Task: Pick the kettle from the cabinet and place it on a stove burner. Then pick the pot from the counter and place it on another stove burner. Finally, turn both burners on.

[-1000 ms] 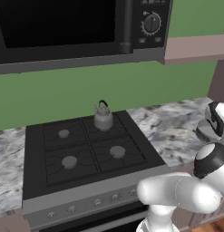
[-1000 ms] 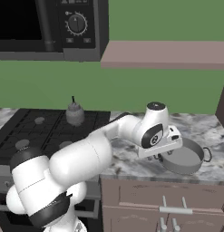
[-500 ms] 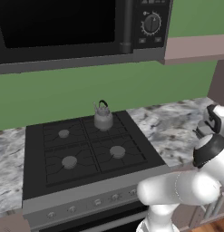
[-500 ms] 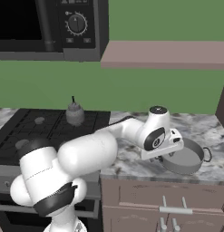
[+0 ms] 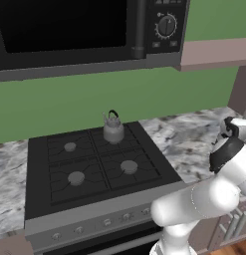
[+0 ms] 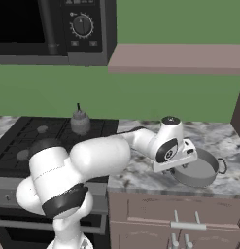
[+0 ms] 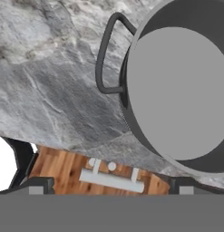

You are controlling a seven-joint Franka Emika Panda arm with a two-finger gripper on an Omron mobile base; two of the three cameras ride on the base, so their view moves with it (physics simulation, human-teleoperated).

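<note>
Pot sits on the marbled surface right of the stove, its dark side handle below my gripper, jaws spread wide, holding nothing. Kettle rests on a rear burner.

the left base view looks forward and down from behind the arm's left side, facing the stove squarely with the kettle on its back right burner and the microwave above. the right base view looks from behind the arm's right side, farther along the counter, and shares that stove corner, kettle and microwave while taking in the pot as well. the hand view sits close above the counter edge, looking steeply down at the pot and its dark side handle, with wooden floor past the edge.
</note>
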